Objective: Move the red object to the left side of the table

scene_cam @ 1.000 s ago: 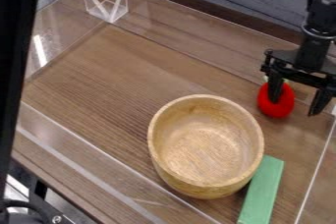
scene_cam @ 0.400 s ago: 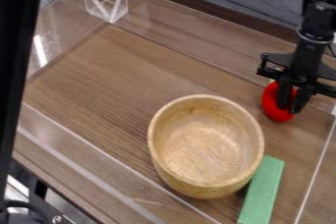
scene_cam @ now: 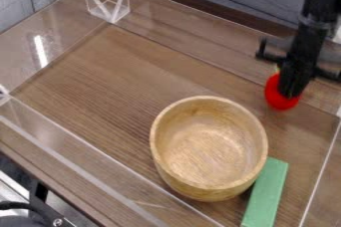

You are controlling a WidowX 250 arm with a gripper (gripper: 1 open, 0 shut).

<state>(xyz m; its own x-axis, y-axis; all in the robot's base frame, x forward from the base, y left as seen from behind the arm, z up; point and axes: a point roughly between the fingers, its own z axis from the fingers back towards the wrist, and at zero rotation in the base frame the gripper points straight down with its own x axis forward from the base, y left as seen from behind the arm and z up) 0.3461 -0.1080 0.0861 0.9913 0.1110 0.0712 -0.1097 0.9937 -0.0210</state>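
Note:
The red object (scene_cam: 277,96), a small rounded red toy, is at the right side of the brown wood-grain table (scene_cam: 120,72), just beyond the wooden bowl. My gripper (scene_cam: 290,82) points straight down onto it, and its dark fingers are shut on the toy's upper part, hiding the top. The toy looks slightly raised off the tabletop. The arm's upper part runs out of view at the top right.
A large wooden bowl (scene_cam: 209,146) sits in front of the toy. A flat green block (scene_cam: 265,193) lies at the bowl's right, by the front edge. Low clear acrylic walls border the table, and a small clear stand (scene_cam: 107,4) sits at the back left.
The open fingers closed on the red toy, then the gripper rose a little with it. A dark bar at the picture's left edge is gone.

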